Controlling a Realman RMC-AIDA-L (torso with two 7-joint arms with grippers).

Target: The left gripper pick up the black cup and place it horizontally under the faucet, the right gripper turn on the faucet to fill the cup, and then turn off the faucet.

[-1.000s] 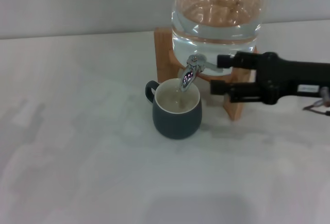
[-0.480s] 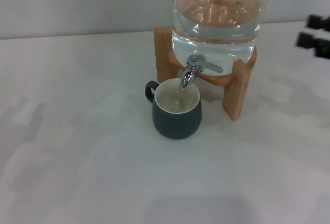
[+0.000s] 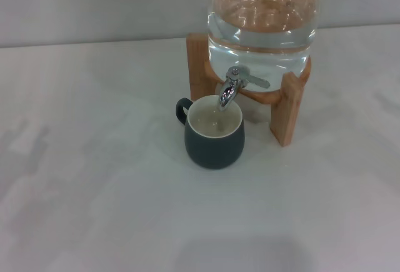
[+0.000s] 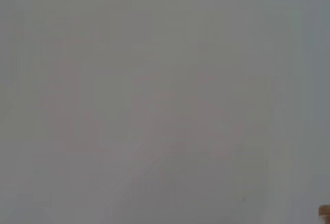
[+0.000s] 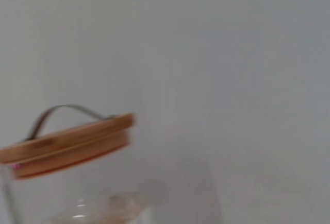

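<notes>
The black cup (image 3: pixel 214 134) stands upright on the white table in the head view, its cream inside showing and its loop handle pointing left. Directly above its mouth hangs the spout of the chrome faucet (image 3: pixel 233 87), whose thin lever points to the right. The faucet sits on a clear water jug (image 3: pixel 262 19) held in a wooden stand (image 3: pixel 287 112). Neither gripper shows in any view. The left wrist view holds only a blank grey surface. The right wrist view shows the jug's wooden lid (image 5: pixel 64 144) with a thin metal handle.
White table (image 3: pixel 94 178) spreads to the left and in front of the cup. A pale wall runs behind the jug. The wooden stand's right leg stands out to the right of the cup.
The right gripper, beside the faucet lever a second ago, drew back to the right and has left the head view. Cup, faucet and jug have not moved.
</notes>
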